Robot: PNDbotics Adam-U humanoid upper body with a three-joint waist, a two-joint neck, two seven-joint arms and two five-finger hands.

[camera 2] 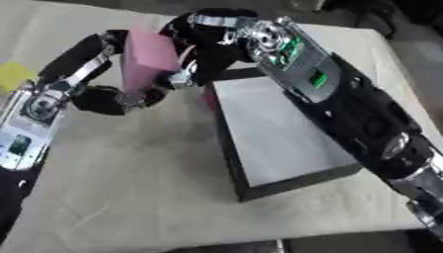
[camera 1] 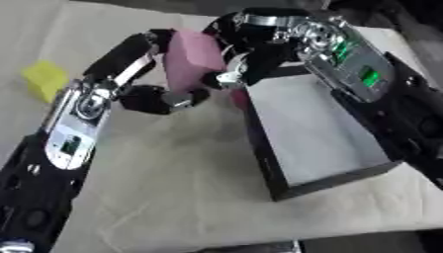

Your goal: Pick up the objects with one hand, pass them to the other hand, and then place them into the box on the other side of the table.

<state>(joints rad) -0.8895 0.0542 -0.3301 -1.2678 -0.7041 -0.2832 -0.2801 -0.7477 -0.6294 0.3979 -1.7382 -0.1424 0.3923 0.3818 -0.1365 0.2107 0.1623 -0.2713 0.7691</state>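
**Pink block held between both hands above the box's far-left corner**

Beige cloth [camera 1: 173, 188] covers the whole table, wrinkled toward the near edge. On its right half lies a shallow black-walled box with a pale grey floor [camera 1: 316, 133], one corner pointing toward the near side. At the far left of the cloth, well apart from everything else, sits a small yellow block [camera 1: 43, 79].

A pink rectangular block [camera 1: 192, 57] is up off the cloth, standing on end just beyond the box's far-left corner. The left hand [camera 1: 160, 96] reaches in from the left, its fingers and thumb curled round the block's left and lower sides. The right hand [camera 2: 203, 47] comes down from the far right, its fingers curled against the block's right face, so both hands grip it at once.
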